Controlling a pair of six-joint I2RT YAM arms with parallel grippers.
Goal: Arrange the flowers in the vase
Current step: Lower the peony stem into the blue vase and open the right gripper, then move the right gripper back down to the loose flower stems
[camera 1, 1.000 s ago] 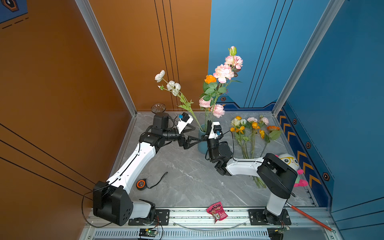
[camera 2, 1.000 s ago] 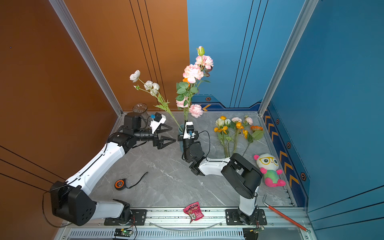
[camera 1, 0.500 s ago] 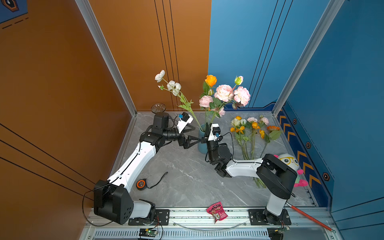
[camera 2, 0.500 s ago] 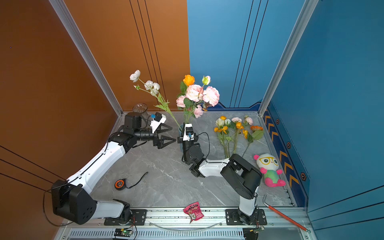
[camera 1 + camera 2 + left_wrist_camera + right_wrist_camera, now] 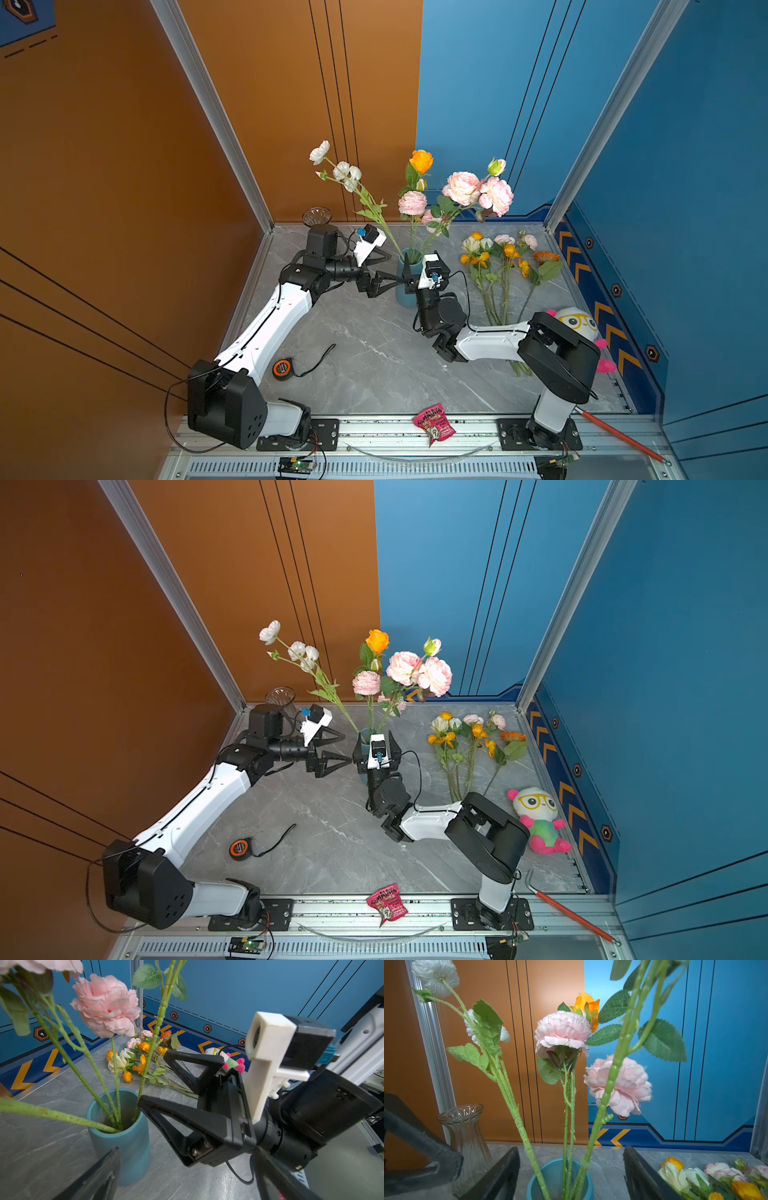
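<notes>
1. A teal vase stands upright near the middle of the bench. It holds several tall stems, and these standing flowers fan out high above the rim in white, orange and pale pink.
2. The right tool sits just in front of the vase at rim height. Its jaws are parted on either side of the stems and grip nothing. Its wrist view shows a clear gap between each finger and the nearest stem.
3. The left tool hangs level with it on the vase's left side. Its jaws are spread wide and empty, with the tips aimed at the vase.
4. The loose flowers lie flat on the bench to the right of the vase, well apart from it. Their long axis runs back to front — blooms toward the rear wall, stems trailing toward the front edge and partly hidden under the right forearm.
5. The right arm is clearly the nearer one; the left has the vase and its stems in the way.
6. The next pick probably falls to the right tool — it would need to swing to its own right and set its jaws crosswise to those stems.
</notes>
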